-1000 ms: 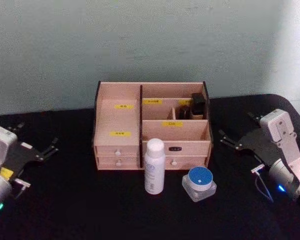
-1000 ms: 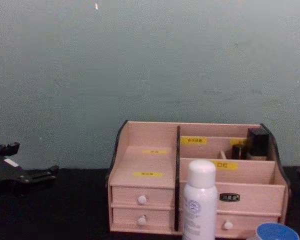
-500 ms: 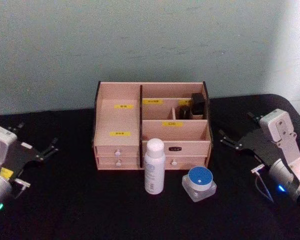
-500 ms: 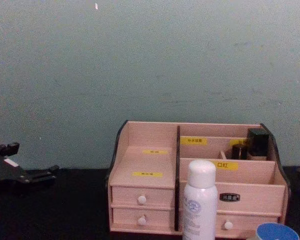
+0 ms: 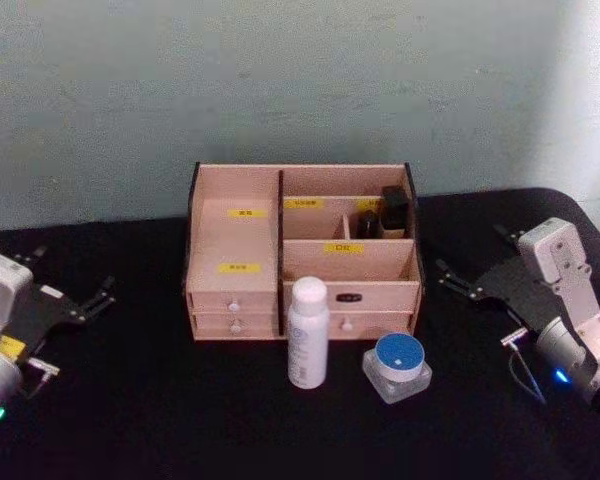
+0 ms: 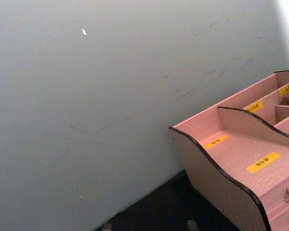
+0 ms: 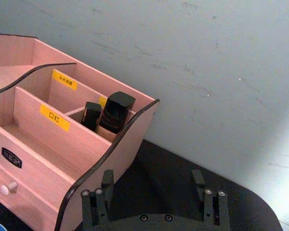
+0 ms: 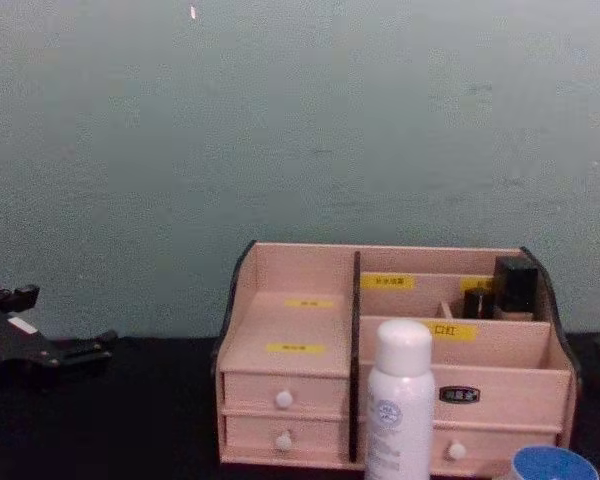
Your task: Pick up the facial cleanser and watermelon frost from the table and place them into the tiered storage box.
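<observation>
Standing in front of the pinkish wooden stepped storage box (image 5: 240, 240): tall white spray bottle (image 5: 307, 332), hiding part of it | small blue-lidded jar (image 5: 397, 366) beside the bottle, cut off in chest view | left gripper (image 5: 72, 270), right gripper (image 5: 471, 250): jaws wide open, empty, out at the sides

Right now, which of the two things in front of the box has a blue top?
The short jar, standing right of the tall white bottle, whose cap is white.
</observation>
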`<act>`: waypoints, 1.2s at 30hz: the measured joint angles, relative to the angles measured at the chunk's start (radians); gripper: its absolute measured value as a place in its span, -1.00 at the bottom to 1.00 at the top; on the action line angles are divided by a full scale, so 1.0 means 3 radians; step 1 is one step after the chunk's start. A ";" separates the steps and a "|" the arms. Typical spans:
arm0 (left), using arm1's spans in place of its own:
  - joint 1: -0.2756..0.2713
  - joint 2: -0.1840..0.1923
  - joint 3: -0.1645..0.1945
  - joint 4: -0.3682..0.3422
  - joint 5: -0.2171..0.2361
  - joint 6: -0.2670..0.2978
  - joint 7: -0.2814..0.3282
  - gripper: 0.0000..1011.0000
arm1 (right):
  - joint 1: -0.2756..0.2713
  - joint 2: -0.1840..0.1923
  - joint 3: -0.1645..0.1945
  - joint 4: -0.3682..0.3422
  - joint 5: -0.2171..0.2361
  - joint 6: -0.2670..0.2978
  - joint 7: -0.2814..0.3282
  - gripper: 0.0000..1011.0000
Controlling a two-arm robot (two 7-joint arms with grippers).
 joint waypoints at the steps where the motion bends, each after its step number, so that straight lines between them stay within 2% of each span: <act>1: 0.0000 0.0000 0.0000 0.0000 0.0000 0.0000 0.0000 0.98 | 0.0000 0.0000 0.0000 0.0000 0.0000 0.0000 0.0000 0.98; 18: 0.0000 0.0000 0.0000 0.0000 0.0000 0.0000 0.0000 0.98 | -0.0001 -0.0002 0.0003 0.0000 0.0000 0.0000 0.0002 0.98; 27: 0.0000 0.0000 0.0000 0.0000 0.0000 0.0000 0.0000 0.98 | -0.0058 0.0014 0.0124 -0.0076 0.0035 -0.0040 0.0140 0.98; 36: 0.0000 0.0000 0.0000 0.0000 0.0000 0.0000 0.0000 0.98 | -0.0294 0.0138 0.0295 -0.0359 0.0191 -0.0173 0.0362 0.98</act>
